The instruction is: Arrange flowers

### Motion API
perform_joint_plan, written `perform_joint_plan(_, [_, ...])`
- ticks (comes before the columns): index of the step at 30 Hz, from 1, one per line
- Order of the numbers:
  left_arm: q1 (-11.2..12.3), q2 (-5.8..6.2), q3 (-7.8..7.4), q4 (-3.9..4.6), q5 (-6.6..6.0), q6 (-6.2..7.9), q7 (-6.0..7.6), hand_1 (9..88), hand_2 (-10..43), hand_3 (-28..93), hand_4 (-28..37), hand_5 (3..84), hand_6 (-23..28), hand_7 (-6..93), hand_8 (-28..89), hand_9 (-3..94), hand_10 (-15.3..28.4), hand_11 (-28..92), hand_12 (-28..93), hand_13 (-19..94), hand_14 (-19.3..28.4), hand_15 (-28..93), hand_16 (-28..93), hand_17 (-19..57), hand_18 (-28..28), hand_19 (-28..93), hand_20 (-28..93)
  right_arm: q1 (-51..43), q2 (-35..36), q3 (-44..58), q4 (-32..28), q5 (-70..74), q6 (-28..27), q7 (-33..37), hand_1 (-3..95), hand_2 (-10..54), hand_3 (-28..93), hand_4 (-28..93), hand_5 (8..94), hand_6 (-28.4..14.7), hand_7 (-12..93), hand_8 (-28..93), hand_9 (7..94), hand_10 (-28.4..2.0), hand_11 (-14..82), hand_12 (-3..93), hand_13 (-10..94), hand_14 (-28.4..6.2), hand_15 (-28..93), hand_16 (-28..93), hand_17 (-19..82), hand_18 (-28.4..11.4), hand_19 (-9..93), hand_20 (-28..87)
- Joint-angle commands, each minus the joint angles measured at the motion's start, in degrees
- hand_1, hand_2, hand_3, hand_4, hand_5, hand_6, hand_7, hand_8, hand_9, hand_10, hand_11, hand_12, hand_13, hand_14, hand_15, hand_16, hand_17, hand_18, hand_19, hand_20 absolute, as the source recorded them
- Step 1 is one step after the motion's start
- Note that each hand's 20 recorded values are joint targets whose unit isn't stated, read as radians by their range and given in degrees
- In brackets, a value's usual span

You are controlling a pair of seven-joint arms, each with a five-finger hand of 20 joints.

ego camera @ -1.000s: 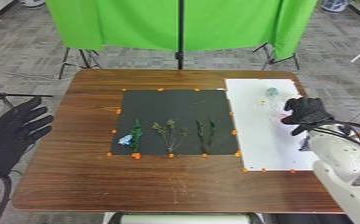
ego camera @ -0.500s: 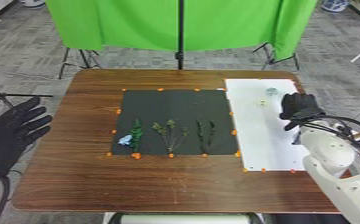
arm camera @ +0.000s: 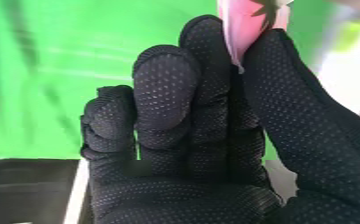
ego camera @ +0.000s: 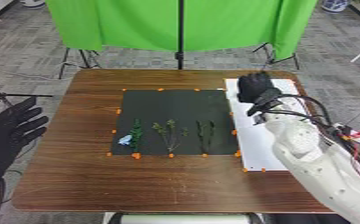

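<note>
Thumb and fingers pinch a pink flower (arm camera: 239, 27) as my right hand (ego camera: 255, 87) swings inward across the white board (ego camera: 259, 150), probably toward placement.

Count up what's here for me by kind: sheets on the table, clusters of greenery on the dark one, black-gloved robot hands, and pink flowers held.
Sheets: 2 (dark sheet, white sheet)
Greenery clusters: 3 (left cluster, middle cluster, right cluster)
Hands: 2 (left hand, right hand)
Pink flowers held: 1 (pink flower)
Total: 8

Right hand (ego camera: 258, 88) — moved left — over far end of white sheet (ego camera: 259, 145).
</note>
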Motion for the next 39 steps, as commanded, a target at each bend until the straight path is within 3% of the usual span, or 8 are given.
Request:
perform_joint_plan(1, [-1.02,0.58,1.64,0.62,0.01,0.27,-1.08,25.7,-2.2,71,-28.3,27.9,2.9,23.7,-13,21.1,10.7,29,11,15,12.7,43,-5,-10.8,19.1,45,5,12.05,-17.82,-7.72,2.50,-2.16,-2.57,-6.35,48.4,-9.5,82,-28,74.5,2.4,45,-12,87.1,-2.2,22.1,48.7,76,-2.5,58,36,36,-17.4,88,40])
perform_joint_plan(7, [-2.33,1.27,3.78,1.15,-0.24,1.41,-0.49,25.6,-2.2,71,-28.3,27.9,2.9,23.7,-13,21.1,10.6,29,11,15,12.8,43,-5,-10.8,19.1,45,5,11.28,-25.80,-10.16,7.66,-7.20,-4.97,-10.33,48.5,-9.5,82,-28,73.9,2.6,46,-12,86.8,-2.2,22.0,48.4,75,-2.3,58,36,36,-17.2,87,40])
perform_joint_plan(14, [-5.75,1.99,5.71,1.95,0.62,0.17,-1.57,25.6,-2.4,71,-28.3,27.8,2.9,23.7,-13,21.1,10.7,29,11,15,12.6,43,-5,-10.7,19.1,45,5,12.25,-30.89,-13.53,14.18,-13.92,-8.37,-10.95,48.5,-9.5,82,-28,73.6,2.6,46,-13,86.4,-2.2,21.9,48.3,75,-2.4,58,36,36,-17.0,87,40])
perform_joint_plan(19, [-7.05,2.98,6.02,2.19,0.66,-0.46,-1.81,25.7,-2.4,71,-28.3,27.8,2.9,23.6,-13,21.1,10.7,29,11,15,12.7,43,-5,-10.8,19.1,45,5,12.56,-32.97,-15.56,16.73,-14.48,-5.41,-8.80,48.6,-9.5,81,-28,73.6,2.6,46,-13,86.3,-2.2,21.7,48.2,75,-2.4,58,36,36,-17.0,87,40])
perform_joint_plan(27, [-8.84,3.45,7.92,2.55,0.78,-1.28,-2.41,25.6,-2.3,71,-28.3,27.8,2.8,23.6,-13,21.1,10.7,29,11,15,12.7,43,-5,-10.8,19.1,45,5,11.97,-36.33,-13.81,22.20,-18.04,1.83,-9.08,48.4,-9.5,81,-28,73.2,2.7,47,-13,86.2,-2.0,21.8,48.1,75,-2.5,58,36,36,-17.0,87,40])
perform_joint_plan(29, [-9.34,4.63,8.89,2.93,0.26,-1.07,-1.64,25.6,-2.3,71,-28.3,27.8,2.9,23.7,-13,21.1,10.7,29,11,15,12.7,43,-5,-10.8,19.1,45,5,12.25,-35.80,-15.01,22.83,-17.99,4.10,-7.52,48.4,-9.5,81,-28,73.0,2.7,47,-13,86.2,-2.0,21.8,48.2,75,-2.5,58,36,36,-17.1,87,40])
perform_joint_plan(31, [-10.27,4.67,9.56,3.17,0.35,-1.39,-1.91,25.6,-2.4,71,-28.3,27.8,2.9,23.6,-13,21.1,10.7,29,11,15,12.7,43,-5,-10.8,19.1,45,5,12.13,-35.77,-15.32,23.73,-18.31,5.48,-7.01,48.4,-9.5,81,-28,72.9,2.7,47,-13,86.1,-2.0,21.8,48.2,75,-2.5,58,36,36,-17.1,87,40])
perform_joint_plan(39, [-14.30,5.43,11.86,4.37,0.68,-2.74,-2.86,25.6,-2.3,71,-28.3,27.9,2.8,23.6,-13,21.1,10.8,29,11,15,12.7,43,-5,-10.8,19.1,45,5,11.59,-37.76,-12.72,27.40,-23.12,4.98,-7.45,48.3,-9.5,81,-28,72.2,2.8,47,-13,85.6,-2.0,21.8,48.3,74,-2.7,58,36,35,-17.0,87,40])
